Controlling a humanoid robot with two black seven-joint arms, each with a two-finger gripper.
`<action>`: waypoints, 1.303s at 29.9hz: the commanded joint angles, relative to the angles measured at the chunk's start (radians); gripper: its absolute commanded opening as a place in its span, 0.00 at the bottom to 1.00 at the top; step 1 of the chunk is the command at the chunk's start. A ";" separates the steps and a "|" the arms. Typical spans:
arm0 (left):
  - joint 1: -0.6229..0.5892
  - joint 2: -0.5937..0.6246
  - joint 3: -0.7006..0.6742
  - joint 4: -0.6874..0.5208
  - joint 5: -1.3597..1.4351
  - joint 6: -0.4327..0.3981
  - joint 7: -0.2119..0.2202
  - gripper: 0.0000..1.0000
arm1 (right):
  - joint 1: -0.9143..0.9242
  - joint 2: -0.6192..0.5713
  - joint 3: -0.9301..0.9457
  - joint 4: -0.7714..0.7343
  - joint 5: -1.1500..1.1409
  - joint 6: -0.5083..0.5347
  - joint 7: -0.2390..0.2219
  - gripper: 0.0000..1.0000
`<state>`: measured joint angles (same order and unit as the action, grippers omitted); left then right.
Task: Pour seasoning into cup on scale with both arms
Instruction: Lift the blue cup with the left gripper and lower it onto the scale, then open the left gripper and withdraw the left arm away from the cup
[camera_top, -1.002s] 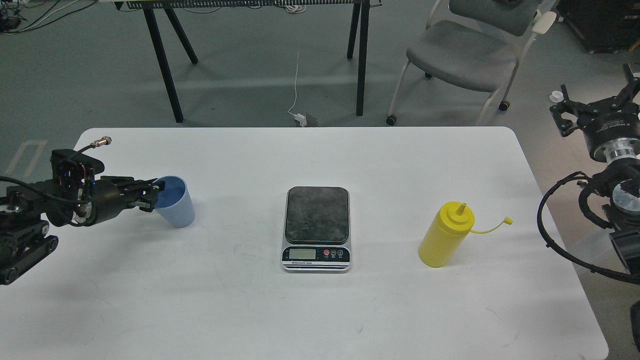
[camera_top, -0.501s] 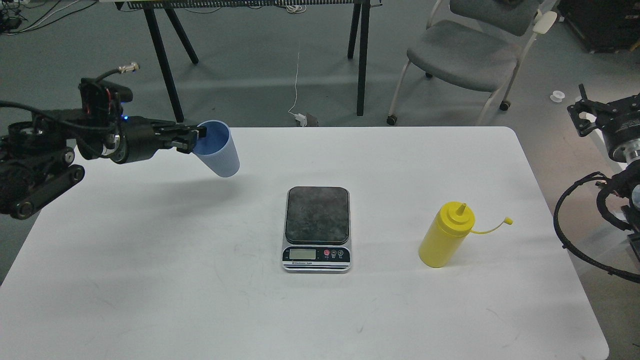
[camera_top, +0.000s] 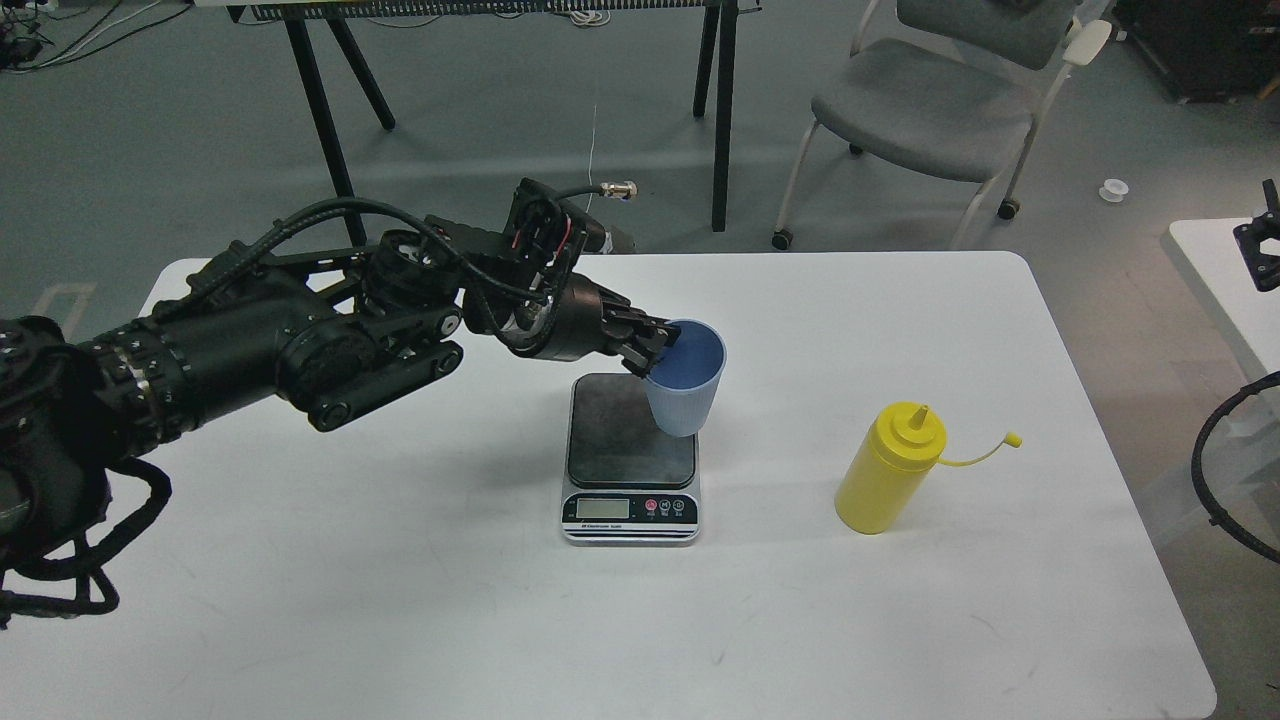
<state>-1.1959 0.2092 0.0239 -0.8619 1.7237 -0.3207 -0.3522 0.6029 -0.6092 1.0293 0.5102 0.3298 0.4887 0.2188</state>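
My left gripper (camera_top: 655, 350) is shut on the rim of the light blue ribbed cup (camera_top: 688, 390). It holds the cup slightly tilted over the right part of the scale's dark platform (camera_top: 625, 430); I cannot tell whether the cup's base touches it. The scale (camera_top: 630, 510) lies at the table's middle with its display toward me. The yellow seasoning bottle (camera_top: 888, 470) stands upright to the right of the scale, its small cap (camera_top: 1013, 439) hanging out on its tether. Only a small black part of my right gripper (camera_top: 1262, 240) shows at the right edge, off the table.
The white table (camera_top: 400, 600) carries only the scale and the bottle. A grey chair (camera_top: 930, 100) and a black trestle frame (camera_top: 330, 130) stand on the floor behind. A second white surface (camera_top: 1215, 270) and my right arm's cable loop (camera_top: 1215, 480) are at the right.
My left arm has lifted the cup from the table's left side and carried it right, over the scale. My right arm has drawn back right, almost out of view.
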 joint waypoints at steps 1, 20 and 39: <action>0.007 -0.014 0.040 0.021 0.001 0.003 -0.002 0.02 | 0.000 -0.001 0.000 0.001 0.000 0.000 -0.001 0.99; 0.012 0.001 0.045 0.055 -0.009 0.005 -0.007 0.49 | -0.015 -0.001 0.001 0.013 0.003 0.000 -0.007 1.00; 0.016 0.151 -0.196 0.057 -1.030 -0.008 -0.008 0.99 | -0.713 -0.104 0.241 0.704 0.070 0.000 -0.015 1.00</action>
<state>-1.1793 0.3548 -0.1449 -0.8058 0.9259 -0.3237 -0.3624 -0.0040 -0.7132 1.2589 1.1177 0.3540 0.4887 0.2104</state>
